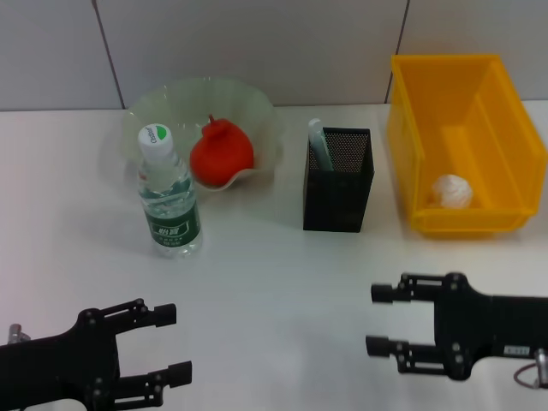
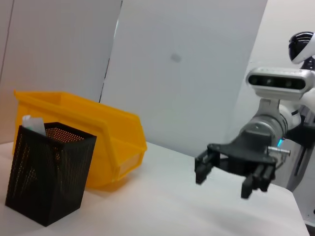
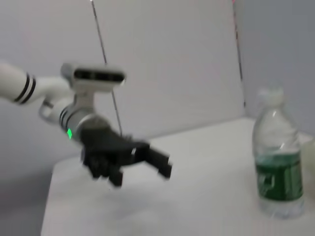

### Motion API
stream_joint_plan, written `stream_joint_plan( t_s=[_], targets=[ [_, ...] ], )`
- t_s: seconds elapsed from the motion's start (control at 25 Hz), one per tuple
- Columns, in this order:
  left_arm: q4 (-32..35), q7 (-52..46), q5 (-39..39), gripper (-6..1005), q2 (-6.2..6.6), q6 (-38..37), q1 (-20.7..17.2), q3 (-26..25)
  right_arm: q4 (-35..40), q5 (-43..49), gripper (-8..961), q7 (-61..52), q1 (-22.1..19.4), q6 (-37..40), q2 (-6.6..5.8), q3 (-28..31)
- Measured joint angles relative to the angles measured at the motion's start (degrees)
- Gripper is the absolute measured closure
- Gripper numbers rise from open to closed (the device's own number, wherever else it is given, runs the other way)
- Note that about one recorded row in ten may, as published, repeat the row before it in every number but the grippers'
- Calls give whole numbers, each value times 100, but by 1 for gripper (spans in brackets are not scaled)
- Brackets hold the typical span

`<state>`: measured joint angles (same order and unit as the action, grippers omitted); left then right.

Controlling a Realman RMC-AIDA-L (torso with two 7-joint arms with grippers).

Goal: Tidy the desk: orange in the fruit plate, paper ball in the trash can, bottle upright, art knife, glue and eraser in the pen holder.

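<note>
Bright, even overhead light washes the white table (image 1: 274,282), so the bottle (image 1: 169,197) and the black mesh holder (image 1: 337,180), both beyond the grippers, cast only faint, soft shadows. The head view is crisp with slight glare on the table. From the right wrist, everything is smeared by blur, the left gripper most of all.

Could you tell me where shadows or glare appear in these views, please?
Head view: even light, soft shadows beside the bottle and pen holder; left gripper and right gripper sit open near the front. Left wrist view: the pen holder's mesh is dark against the yellow bin. Right wrist view: no glare on the table.
</note>
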<state>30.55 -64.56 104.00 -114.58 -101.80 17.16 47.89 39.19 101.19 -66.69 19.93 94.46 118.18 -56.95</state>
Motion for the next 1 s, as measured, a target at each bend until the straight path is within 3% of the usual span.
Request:
stream_joint_plan(
  t_s=[0.2,0.76,1.0],
  targets=[
    [46,-2,5,200,21,-72,25,37,-58,79,314,220,-28,58,68,-15],
    [67,-52,80,200,90,-159,112,45,-175,137,316,227,45,23,74,-25],
    [74,-288,429,200,118,-165,414,-3,-123,138,316,180,60,19,-42,16]
  ],
)
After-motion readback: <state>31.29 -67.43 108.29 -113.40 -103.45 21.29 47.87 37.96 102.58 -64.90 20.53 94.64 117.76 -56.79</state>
